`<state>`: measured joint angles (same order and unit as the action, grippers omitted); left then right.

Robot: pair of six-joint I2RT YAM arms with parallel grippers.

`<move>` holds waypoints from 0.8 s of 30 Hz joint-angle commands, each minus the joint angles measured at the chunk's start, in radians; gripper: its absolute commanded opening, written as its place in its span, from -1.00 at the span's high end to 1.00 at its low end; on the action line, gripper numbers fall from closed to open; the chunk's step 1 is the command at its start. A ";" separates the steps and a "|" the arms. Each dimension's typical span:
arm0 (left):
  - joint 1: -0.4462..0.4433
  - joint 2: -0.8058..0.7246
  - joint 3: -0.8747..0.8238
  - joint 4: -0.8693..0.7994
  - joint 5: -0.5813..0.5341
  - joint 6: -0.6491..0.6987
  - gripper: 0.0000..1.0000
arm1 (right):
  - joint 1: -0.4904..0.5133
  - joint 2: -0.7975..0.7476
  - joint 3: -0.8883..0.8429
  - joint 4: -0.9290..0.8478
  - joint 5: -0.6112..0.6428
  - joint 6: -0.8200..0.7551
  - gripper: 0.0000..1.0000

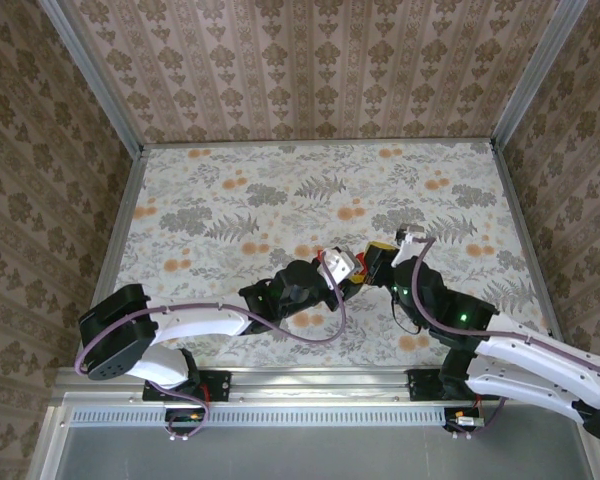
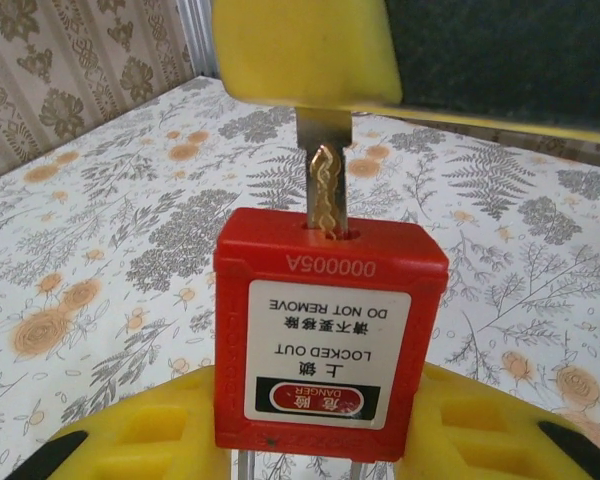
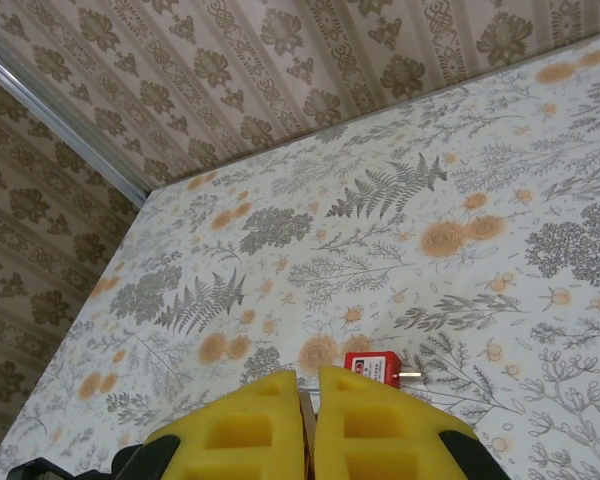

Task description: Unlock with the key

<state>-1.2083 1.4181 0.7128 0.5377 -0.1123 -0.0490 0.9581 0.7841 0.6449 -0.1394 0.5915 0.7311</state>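
Padlock (image 2: 330, 330) red, label inverted, clamped in left gripper (image 2: 320, 440); left wrist shows us key (image 2: 325, 195) in keyhole, pinched by right gripper (image 3: 307, 400)

The left arm (image 1: 195, 322) and the right arm (image 1: 540, 365) are alike: smooth white shells between bulky black joints. A purple cable (image 1: 315, 339) loops along each. A green light (image 1: 463, 318) glows on the right arm. Fingers (image 3: 245, 430) carry yellow square-pocketed pads

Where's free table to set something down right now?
Free: far half of the table, up to the back wall; left part beyond the left arm. Crowded: near centre, where left hand holds the padlock, right hand the key entering it; a second small red lock lies just beyond.
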 commanded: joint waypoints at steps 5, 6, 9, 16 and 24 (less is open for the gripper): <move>0.002 -0.067 0.088 0.351 0.115 0.050 0.60 | 0.036 0.090 -0.097 -0.048 -0.211 0.080 1.00; 0.006 -0.067 0.094 0.347 0.122 0.055 0.60 | 0.039 0.093 -0.102 -0.045 -0.219 0.080 1.00; 0.006 -0.063 0.105 0.344 0.140 0.070 0.61 | 0.039 0.110 -0.100 -0.056 -0.251 0.068 1.00; 0.013 -0.073 0.107 0.381 0.137 0.080 0.61 | 0.042 0.129 -0.165 0.023 -0.316 0.086 1.00; 0.033 -0.076 0.136 0.396 0.162 0.085 0.62 | 0.053 0.166 -0.190 0.061 -0.342 0.117 1.00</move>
<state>-1.1557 1.4185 0.7116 0.3931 -0.0685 -0.0071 0.9581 0.8711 0.5304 0.0433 0.5686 0.7898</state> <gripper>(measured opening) 0.370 0.075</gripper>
